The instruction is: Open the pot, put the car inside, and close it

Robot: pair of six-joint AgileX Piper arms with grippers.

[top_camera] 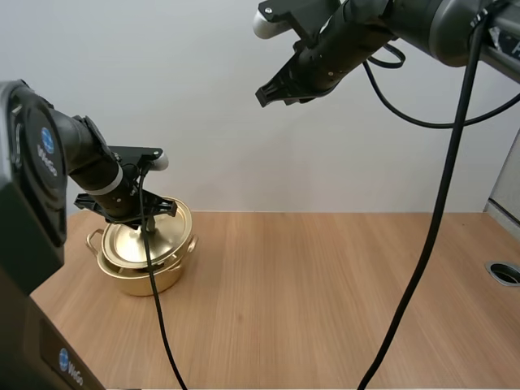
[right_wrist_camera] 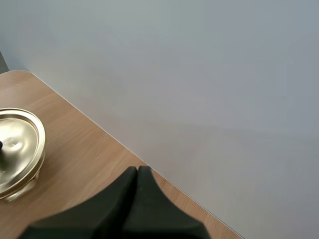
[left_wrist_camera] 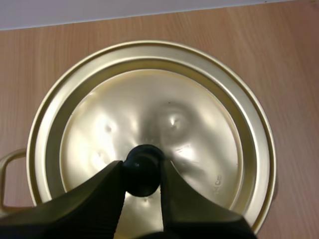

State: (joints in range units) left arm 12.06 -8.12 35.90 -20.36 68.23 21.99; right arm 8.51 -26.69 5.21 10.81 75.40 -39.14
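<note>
The wooden surface (top_camera: 325, 292) runs wide and pale brown under both arms, with a plain light wall behind it. Near its right edge in the high view sits a round cable port (top_camera: 505, 272) sunk into the wood.

The golden pot (top_camera: 150, 280) stands toward the left side of the surface, close to the left arm's base. A loop handle (top_camera: 93, 240) sticks out from its left wall. The right wrist view shows the same pot near the surface's far corner, well apart from that arm.

The lid (top_camera: 134, 244), also golden and slightly dented, lies over the pot's mouth. In the high view it looks tilted, its far right side higher than the near side; it cannot be told how much of its rim touches the pot.

The left tool (top_camera: 146, 221) hangs just over the lid's middle, and in the left wrist view its two black fingers pinch the black knob (left_wrist_camera: 143, 169) from either side.

The right tool (top_camera: 265, 93) is held high above the surface, well away from the pot, its fingers pressed together into one dark wedge with nothing between them.
</note>
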